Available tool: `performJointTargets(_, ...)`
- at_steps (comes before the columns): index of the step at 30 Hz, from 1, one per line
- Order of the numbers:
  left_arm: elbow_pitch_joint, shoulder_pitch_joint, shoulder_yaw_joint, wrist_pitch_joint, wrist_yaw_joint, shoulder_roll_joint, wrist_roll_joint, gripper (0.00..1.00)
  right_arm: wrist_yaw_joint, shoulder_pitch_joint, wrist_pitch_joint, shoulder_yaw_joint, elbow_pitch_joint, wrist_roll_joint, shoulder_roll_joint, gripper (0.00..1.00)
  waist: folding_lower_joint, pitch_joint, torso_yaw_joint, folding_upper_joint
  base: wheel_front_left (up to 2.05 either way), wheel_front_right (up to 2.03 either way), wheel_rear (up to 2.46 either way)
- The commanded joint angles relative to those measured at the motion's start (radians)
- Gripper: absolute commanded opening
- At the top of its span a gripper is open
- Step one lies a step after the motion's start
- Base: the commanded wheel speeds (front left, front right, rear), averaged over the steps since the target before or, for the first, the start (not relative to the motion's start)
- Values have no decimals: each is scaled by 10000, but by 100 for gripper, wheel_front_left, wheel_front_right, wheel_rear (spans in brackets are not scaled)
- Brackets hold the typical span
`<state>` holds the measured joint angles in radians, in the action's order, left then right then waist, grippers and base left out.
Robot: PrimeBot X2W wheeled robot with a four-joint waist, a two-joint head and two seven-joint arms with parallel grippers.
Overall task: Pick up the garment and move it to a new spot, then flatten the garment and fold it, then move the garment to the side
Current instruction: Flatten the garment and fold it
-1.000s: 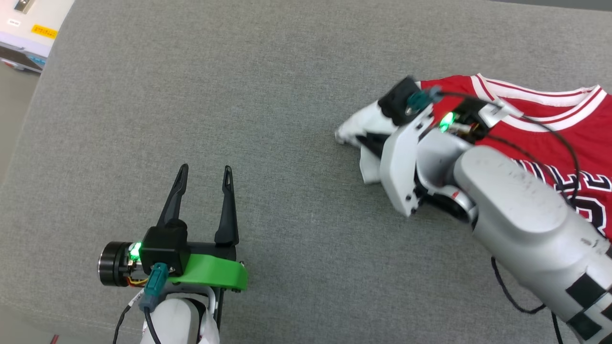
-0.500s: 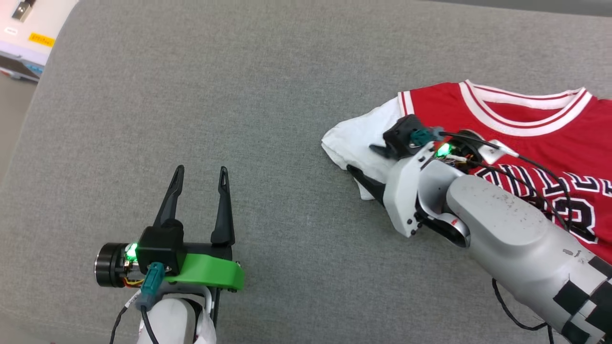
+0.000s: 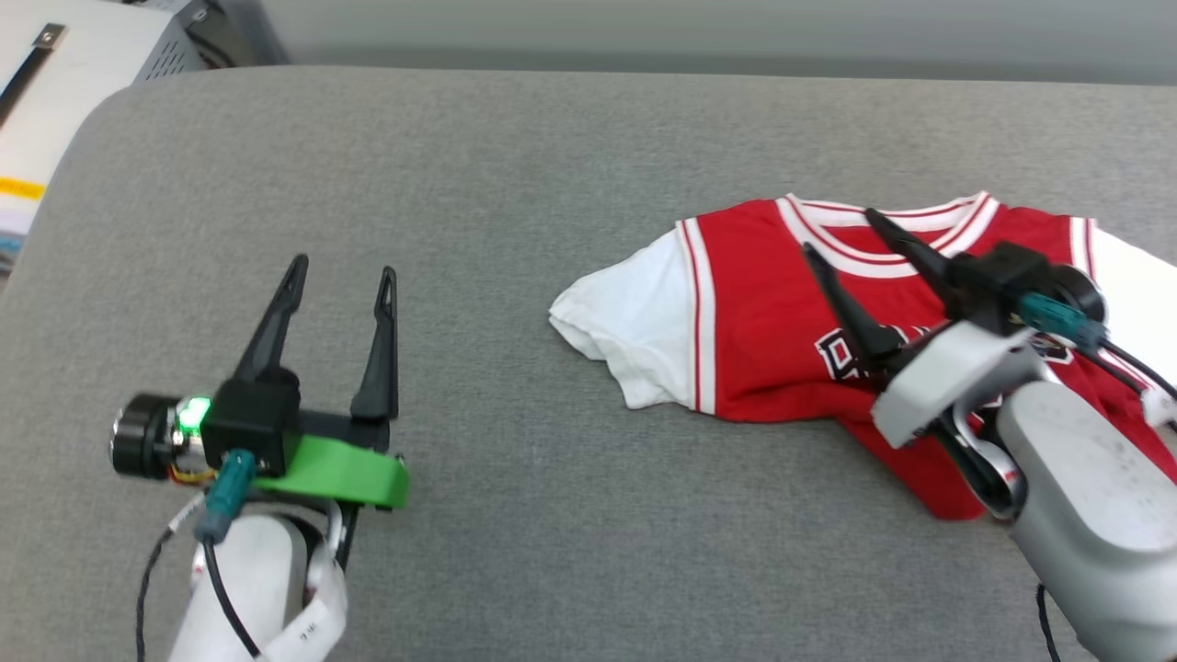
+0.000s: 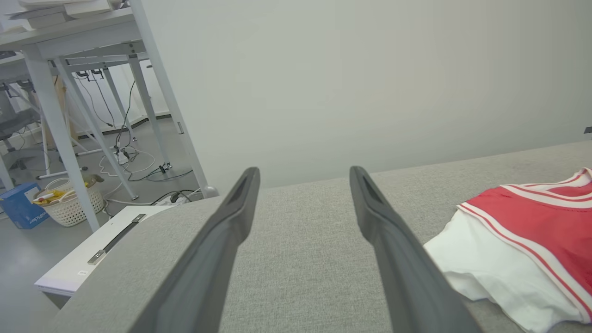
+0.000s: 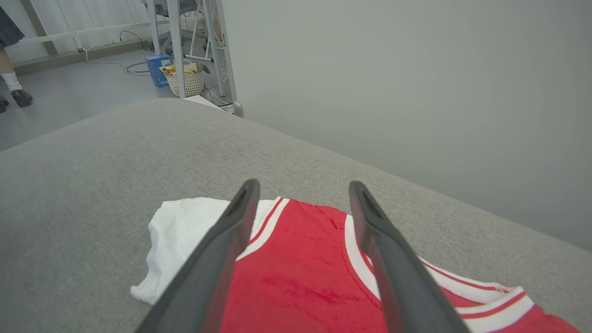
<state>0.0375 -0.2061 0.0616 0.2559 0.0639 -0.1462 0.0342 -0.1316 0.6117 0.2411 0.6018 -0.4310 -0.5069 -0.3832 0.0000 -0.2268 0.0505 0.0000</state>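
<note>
Dark fingers of the right hand [image 3: 839, 231] were seen spread wide, released, with nothing gripped between them. They were held over the red chest of the garment [image 3: 763, 322] and pointed towards its striped collar; whether the tips touched the cloth could not be told. The garment was laid front up on the right part of the grey fabric-covered desk [image 3: 552, 165]. One white sleeve was spread towards the middle and black white-edged letters were partly hidden behind the wrist. Its lower red part was rumpled beside the pale forearm. Well apart from it, at the lower left of the head view, the left hand [image 3: 344, 268] was likewise found released, its two fingers parted over bare grey fabric and nothing held. Beyond the rounded far corner of the desk, a white case with a black strap [image 4: 115, 238] was made out. Further off on the floor were white frame legs [image 4: 152, 101], loose cables, a pale basket [image 4: 69, 203] and a blue box [image 4: 21, 210]. In the right wrist view a person's foot [image 5: 21, 97] in a dark shoe was caught at the far left edge.
</note>
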Motion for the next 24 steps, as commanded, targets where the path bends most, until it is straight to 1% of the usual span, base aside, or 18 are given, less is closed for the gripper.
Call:
performJointTargets(1, 103, -461, 32, 59, 184, -187, 43, 100, 9, -502, 111, -633, 272, 467, 83, 100, 0, 269, -396, 0, 0, 0, 0)
performJointTargets(3, 378, -911, 236, 59, 428, -413, 226, 100, 9, -1178, 163, -1606, 737, 1424, 199, 100, 0, 284, -506, 0, 0, 0, 0)
performJointTargets(4, 524, -1216, 377, 59, 518, -563, 334, 100, 9, -1613, 178, -2197, 1016, 1692, 443, 100, 0, 287, -566, 0, 0, 0, 0)
performJointTargets(5, 610, -1476, 507, 59, 568, -702, 404, 100, 9, -1950, 186, -2600, 1254, 1886, 639, 100, 0, 285, -613, 0, 0, 0, 0)
performJointTargets(8, 1175, -2371, 1111, 59, 649, -1215, 735, 100, 9, -2936, 200, -3852, 2292, 3006, 1176, 100, 0, 257, -757, 0, 0, 0, 0)
performJointTargets(11, 1760, -3359, 2410, -135, 661, -1879, 1501, 100, 9, -3814, 202, -4904, 3169, 3776, 1883, 100, 0, 227, -875, 0, 0, 0, 0)
performJointTargets(13, 2046, -4099, 3292, -564, 663, -2388, 2244, 100, 9, -4302, 203, -5357, 3597, 4087, 2282, 100, 0, 198, -969, 0, 0, 0, 0)
performJointTargets(17, 2390, -5663, 5148, -2105, 665, -3369, 3978, 100, 9, -4946, 204, -5794, 4220, 4632, 2717, 100, 0, 53, -1197, 0, 0, 0, 0)
performJointTargets(21, 2597, -6971, 6606, -4186, 665, -3844, 5783, 100, 9, -5130, 205, -5949, 4527, 4889, 2907, 100, 0, -120, -1386, 0, 0, 0, 0)
performJointTargets(24, 2807, -7715, 7450, -5725, 666, -3984, 6985, 100, 9, -5070, 205, -5928, 4686, 5000, 2979, 100, 0, -283, -1517, 0, 0, 0, 0)
